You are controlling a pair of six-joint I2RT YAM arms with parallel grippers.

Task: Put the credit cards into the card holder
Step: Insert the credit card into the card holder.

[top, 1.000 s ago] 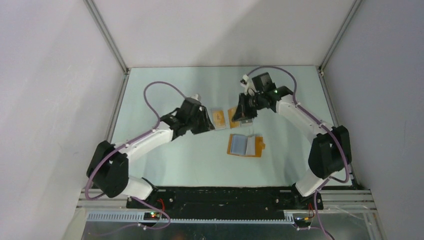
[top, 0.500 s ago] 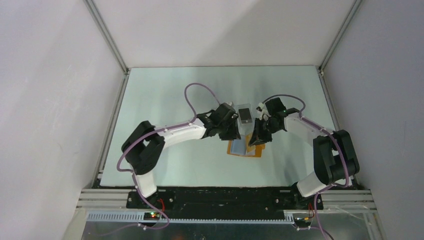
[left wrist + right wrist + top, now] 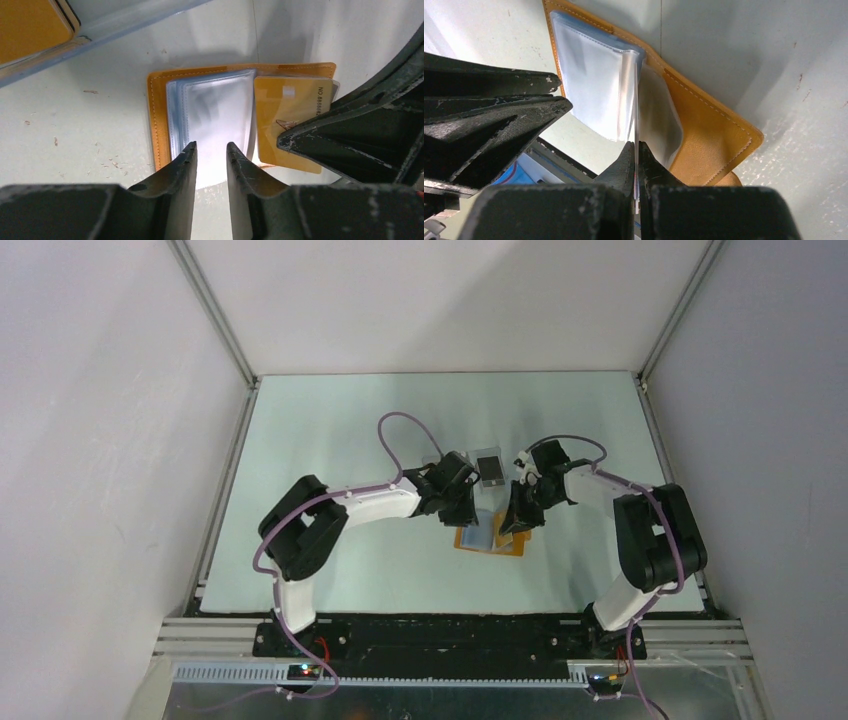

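Observation:
The card holder [image 3: 512, 546] lies open mid-table, orange leather [image 3: 156, 120] with clear inner sleeves [image 3: 212, 107] fanned up. My right gripper [image 3: 637, 150] is shut on a thin credit card seen edge-on, its far edge at the sleeves [image 3: 594, 80]. In the left wrist view that card [image 3: 290, 110] is yellow-orange with a printed number and lies over the holder's right half. My left gripper [image 3: 211, 150] hovers over the sleeves' near edge, jaws narrowly apart with nothing between them. From above, the left gripper [image 3: 470, 512] and the right gripper [image 3: 513, 523] meet over the holder.
A clear plastic rectangle with a black centre [image 3: 489, 468] lies just behind the two grippers. Another with an orange centre [image 3: 30, 25] shows at the left wrist view's top-left corner. Grey walls and metal frame posts [image 3: 215, 315] enclose the table.
Both arms have swung from the clear rectangles at the back down to the card holder. The left jaws have narrowed. The right gripper stayed shut.

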